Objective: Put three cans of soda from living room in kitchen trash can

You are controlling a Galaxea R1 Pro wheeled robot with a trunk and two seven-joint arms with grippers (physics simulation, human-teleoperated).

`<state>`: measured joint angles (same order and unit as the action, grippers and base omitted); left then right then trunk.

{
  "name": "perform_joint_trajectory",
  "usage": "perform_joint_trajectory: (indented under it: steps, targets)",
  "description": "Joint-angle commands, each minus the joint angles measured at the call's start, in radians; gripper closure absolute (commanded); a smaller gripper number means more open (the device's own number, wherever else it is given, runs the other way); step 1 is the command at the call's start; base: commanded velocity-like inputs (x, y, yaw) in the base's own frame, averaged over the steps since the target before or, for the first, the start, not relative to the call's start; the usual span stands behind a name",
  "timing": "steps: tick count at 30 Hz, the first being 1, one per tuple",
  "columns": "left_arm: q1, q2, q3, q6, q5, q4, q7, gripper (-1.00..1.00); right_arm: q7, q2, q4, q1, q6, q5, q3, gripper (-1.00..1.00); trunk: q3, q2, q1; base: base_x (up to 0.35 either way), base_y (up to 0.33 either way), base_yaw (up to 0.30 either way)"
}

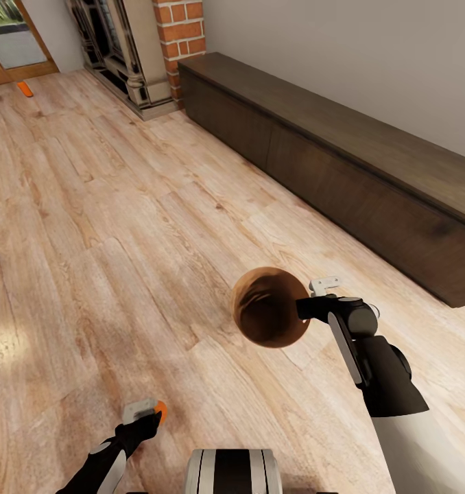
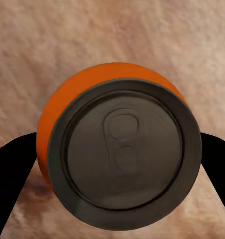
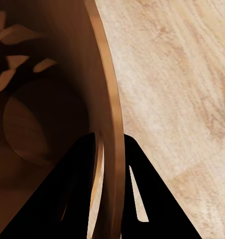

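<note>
On the light wood floor of the living room, beside the long low dark-wood cabinet that runs along the wall from the red-brick fireplace.

Item 1, trash can: round, copper-brown, dark inside. Held off the floor by the right gripper, whose two fingers straddle the rim, one inside the wall and one outside, as the right wrist view shows. Mouth tilted toward the head camera. Interior shadowed; contents cannot be made out.

Item 2, orange soda can: clamped between the fingers of the left gripper, low at the near side of the floor. The left wrist view looks straight down on its dark lid and pull tab, a black finger on either flank.

Item 3, second orange can: lying on the floor at the far corner, near the glazed door, well apart from the robot.

Item 4, third can of soda, colour not known: not located.

Step in hand, by judgement: collection in the living room, one can gripped, bin carried alongside.

Next move calls for: bringing the left arm across until the held can sits over the bin's mouth, with the bin levelled so the drop lands inside; then travel toward the far can.
</note>
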<state>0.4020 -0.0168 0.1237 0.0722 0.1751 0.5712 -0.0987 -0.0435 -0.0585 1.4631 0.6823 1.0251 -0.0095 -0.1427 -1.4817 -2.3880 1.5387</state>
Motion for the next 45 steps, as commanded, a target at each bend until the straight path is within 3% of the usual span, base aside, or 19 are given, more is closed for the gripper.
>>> perform_joint_trajectory:
  steps: [1,11,36,45]
  targets:
    - [0.0,0.0,0.0,0.0,-0.002,0.0,0.0,1.0,-0.005,0.0,0.0,0.0,0.0,-0.018,0.0,1.0,0.0,0.0,0.0,0.0,0.0,0.0]
    - [0.0,0.001,-0.001,0.0,-0.002,0.001,0.0,1.0,-0.005,0.0,0.0,0.0,0.0,-0.018,-0.001,1.0,0.0,0.0,0.0,0.0,0.0,0.0]
    - [0.0,0.001,-0.001,0.0,-0.002,0.001,0.0,1.0,-0.005,0.002,0.0,0.0,0.0,-0.018,-0.001,1.0,0.079,0.175,-0.096,0.0,0.0,0.0]
    - [0.0,0.001,-0.001,0.0,-0.002,0.001,-0.001,1.0,-0.005,0.002,0.0,0.0,0.0,-0.018,-0.003,1.0,0.119,0.238,-0.13,0.0,0.0,0.0]
